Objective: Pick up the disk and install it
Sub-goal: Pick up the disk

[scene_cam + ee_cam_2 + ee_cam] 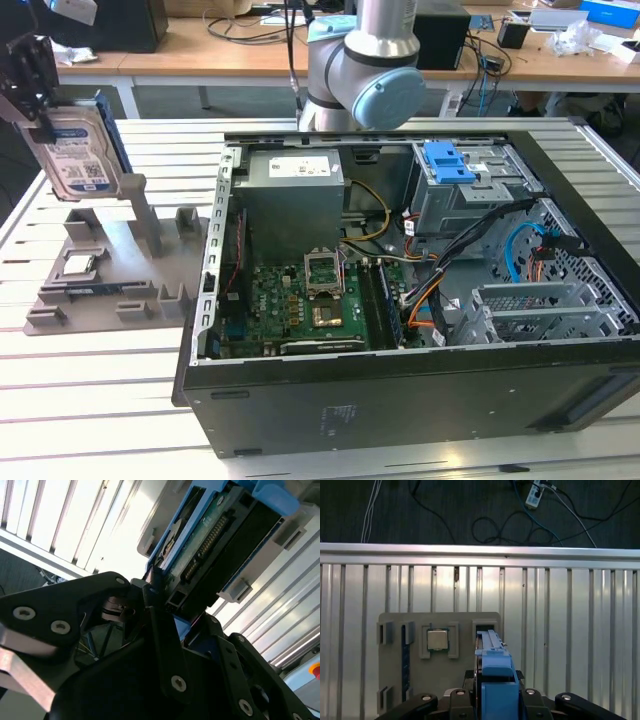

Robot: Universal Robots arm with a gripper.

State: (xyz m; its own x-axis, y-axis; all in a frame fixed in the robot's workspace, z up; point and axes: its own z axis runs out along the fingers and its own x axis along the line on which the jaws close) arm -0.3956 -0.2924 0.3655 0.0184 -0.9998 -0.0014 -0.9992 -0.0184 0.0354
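The pick-up looks done and the install is all still to do. In the upper left of the exterior view the gripper (38,112) holds the disk (78,155) on edge, its label facing the camera. It appears to hang just above the grey holder fixture (110,290), though the lower edge is hard to separate from the fixture's post. In the first wrist view the fingers (532,705) press against both sides of the blue carrier (495,675), clamped on it. The CPU chip (80,264) sits in its fixture pocket. The open computer case (400,400) fills the centre and right. Its grey drive cage (470,205), under a blue latch (448,163) at upper right, is well apart from the disk.
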